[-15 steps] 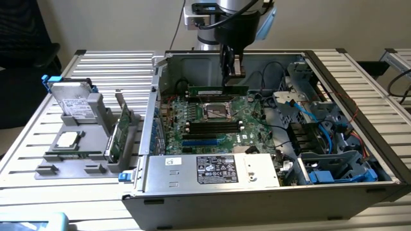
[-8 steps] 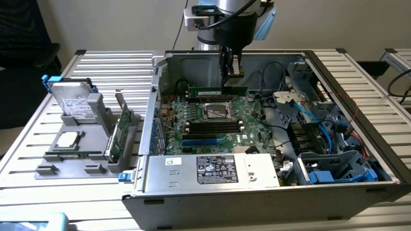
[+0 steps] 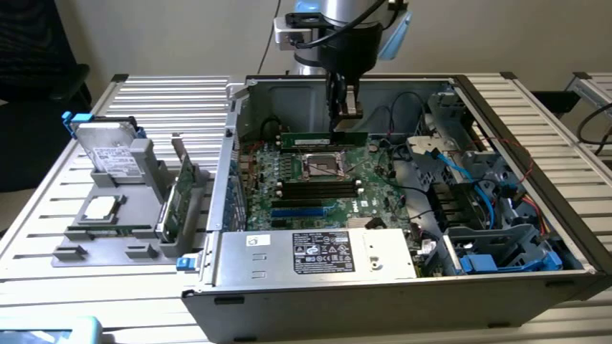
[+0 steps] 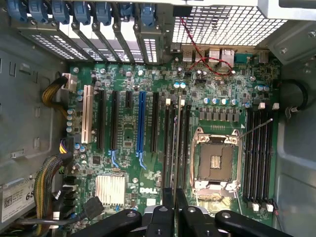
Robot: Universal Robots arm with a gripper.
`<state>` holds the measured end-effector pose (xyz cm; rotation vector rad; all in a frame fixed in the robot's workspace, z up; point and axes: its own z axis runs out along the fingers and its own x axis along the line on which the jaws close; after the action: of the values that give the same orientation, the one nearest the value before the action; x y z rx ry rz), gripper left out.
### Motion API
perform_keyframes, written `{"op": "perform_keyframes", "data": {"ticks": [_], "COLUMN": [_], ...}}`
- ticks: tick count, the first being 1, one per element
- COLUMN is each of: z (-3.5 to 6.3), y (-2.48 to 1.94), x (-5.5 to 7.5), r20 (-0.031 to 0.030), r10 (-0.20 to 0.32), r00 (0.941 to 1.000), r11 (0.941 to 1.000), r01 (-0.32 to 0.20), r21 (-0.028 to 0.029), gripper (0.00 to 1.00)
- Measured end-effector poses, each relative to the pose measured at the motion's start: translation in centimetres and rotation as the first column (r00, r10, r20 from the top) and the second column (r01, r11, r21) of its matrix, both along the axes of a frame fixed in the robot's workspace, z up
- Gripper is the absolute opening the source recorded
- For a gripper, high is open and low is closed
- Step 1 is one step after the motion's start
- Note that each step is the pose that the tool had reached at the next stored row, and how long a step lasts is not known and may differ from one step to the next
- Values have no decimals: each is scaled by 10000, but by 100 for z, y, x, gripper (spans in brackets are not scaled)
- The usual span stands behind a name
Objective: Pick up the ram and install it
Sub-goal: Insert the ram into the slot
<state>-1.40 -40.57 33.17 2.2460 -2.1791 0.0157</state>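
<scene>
Long thin green ram stick point(image 3: 320, 137) held inside open grey metal case point(image 3: 383, 304)
Past the silver labelled power supply box point(image 3: 383, 252), above the green motherboard point(image 3: 292, 188) with its square open processor socket point(image 3: 325, 166), the stick lies level over the near black slots (seating not discernible), pinched between the close-set fingers of the black gripper point(image 3: 345, 115)

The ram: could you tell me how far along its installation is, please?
Done: the ram is picked up. In hand: the gripper is shut on it, over the motherboard beside the processor socket. Left: it does not look seated in a slot yet.
</scene>
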Motion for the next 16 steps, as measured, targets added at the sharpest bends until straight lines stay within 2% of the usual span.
{"op": "perform_keyframes", "data": {"ticks": [11, 16], "z": [-184, -275], "y": [13, 40], "x": [0, 0], "r20": [-1, -1], "r10": [0, -1], "r00": [10000, 10000], "r11": [10000, 10000], "r01": [0, 1], "r21": [-9, -25], "gripper": [13, 13]}}
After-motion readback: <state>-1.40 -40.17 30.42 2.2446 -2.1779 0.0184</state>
